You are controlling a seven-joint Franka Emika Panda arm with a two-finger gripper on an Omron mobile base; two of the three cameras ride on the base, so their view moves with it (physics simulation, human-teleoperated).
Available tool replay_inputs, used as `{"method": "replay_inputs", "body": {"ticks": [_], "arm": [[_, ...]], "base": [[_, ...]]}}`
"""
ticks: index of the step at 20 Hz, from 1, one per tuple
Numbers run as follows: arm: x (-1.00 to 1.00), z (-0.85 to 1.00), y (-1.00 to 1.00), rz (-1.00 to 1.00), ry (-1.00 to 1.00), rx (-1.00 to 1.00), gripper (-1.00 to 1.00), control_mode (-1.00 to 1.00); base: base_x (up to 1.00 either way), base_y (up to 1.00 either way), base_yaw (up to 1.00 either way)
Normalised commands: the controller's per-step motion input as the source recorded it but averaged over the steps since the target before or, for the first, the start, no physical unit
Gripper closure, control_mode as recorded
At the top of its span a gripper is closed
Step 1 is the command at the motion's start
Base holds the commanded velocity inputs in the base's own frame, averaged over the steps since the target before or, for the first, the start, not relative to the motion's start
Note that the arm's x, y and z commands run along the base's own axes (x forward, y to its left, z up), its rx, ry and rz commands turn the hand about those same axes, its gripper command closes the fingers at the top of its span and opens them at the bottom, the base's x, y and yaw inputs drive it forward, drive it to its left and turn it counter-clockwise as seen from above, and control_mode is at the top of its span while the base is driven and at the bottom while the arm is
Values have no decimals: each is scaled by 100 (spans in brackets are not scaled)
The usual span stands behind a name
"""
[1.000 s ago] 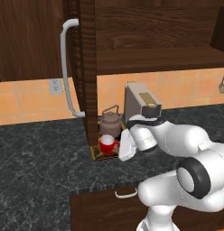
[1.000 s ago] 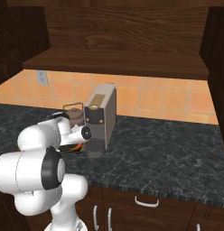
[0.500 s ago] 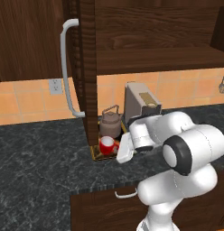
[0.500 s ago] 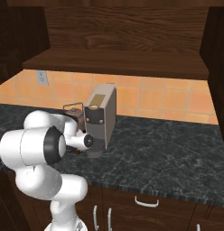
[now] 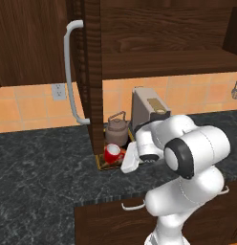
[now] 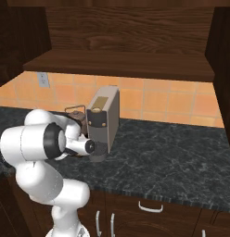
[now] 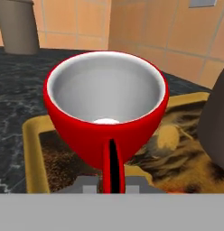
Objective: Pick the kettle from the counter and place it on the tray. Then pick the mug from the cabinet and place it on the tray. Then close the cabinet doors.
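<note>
The two-finger gripper [image 7: 111, 184] on the white arm sits low over the dark marbled stone counter [image 5: 39, 172], with the small bright red mug [image 7: 106, 108], white inside, directly ahead of it and very close; in the hand view the mug's thin side handle points straight back between the finger tips, but the tips themselves are mostly cut off at the bottom edge, so I cannot tell whether the jaws are clamped on the handle or parted around it. The mug stands upright on the shallow rectangular tray with a yellow-gold rim and orange-brown patterned surface [image 7: 31, 135], which spreads out beneath and beyond the gripper. In the left base view the red mug [image 5: 112, 153] sits just in front of the white hand, on the tray [image 5: 102, 165], and the small squat grey-brown metal kettle with an arched handle [image 5: 117, 131] stands just behind the mug, farther from the gripper, also on the tray. In the hand view a dark rounded shape at the right edge, beside the mug, is probably the kettle's body. The tall boxy grey coffee machine [image 6: 103, 121] stands on the counter just beyond the arm's wrist. Above and ahead of the gripper hangs the dark brown wood-grain wall cabinet [image 6: 121, 41], and one tall wood-grain cabinet door with a long silver-grey bar handle [image 5: 71, 72] stands swung open, edge-on, just past the tray.
</note>
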Motion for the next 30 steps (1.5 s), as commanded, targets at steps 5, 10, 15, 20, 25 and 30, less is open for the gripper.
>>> {"method": "replay_inputs", "body": {"ticks": [5,10,15,20,25,30], "arm": [[-1,6,-3,-4,8,0,-100,-100],[-15,44,-18,-11,7,0,-100,-100],[-48,96,-32,-30,18,-10,-100,-100],[-35,100,-27,-37,37,-15,-100,-100],[-39,61,-8,-38,26,-7,-100,-100],[-1,1,0,-5,0,0,-100,-100]], "base": [[0,0,0],[0,0,0],[0,0,0],[0,0,0],[0,0,0],[0,0,0]]}}
